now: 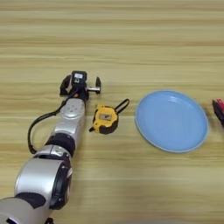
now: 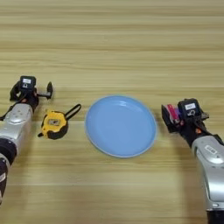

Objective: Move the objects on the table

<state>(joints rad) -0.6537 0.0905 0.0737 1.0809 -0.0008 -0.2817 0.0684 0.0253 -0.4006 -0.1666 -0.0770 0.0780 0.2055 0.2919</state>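
on the table (image 2: 113,39) there is one blue plate (image 2: 120,126), one yellow tape measure (image 2: 54,124) with a black strap just left of it, and two grippers, while of the objects only one red-edged pack (image 2: 173,113) shows, at the plate's right side and apart from its rim; i cannot make out a blue tube. the right gripper (image 2: 171,116) is open around the red-edged pack, and the left gripper (image 1: 81,85) sits released over bare wood, up and to the left of the tape measure, gripping nothing. the surface is light-brown wood with long horizontal grain stripes and fills both views, so no room shows.
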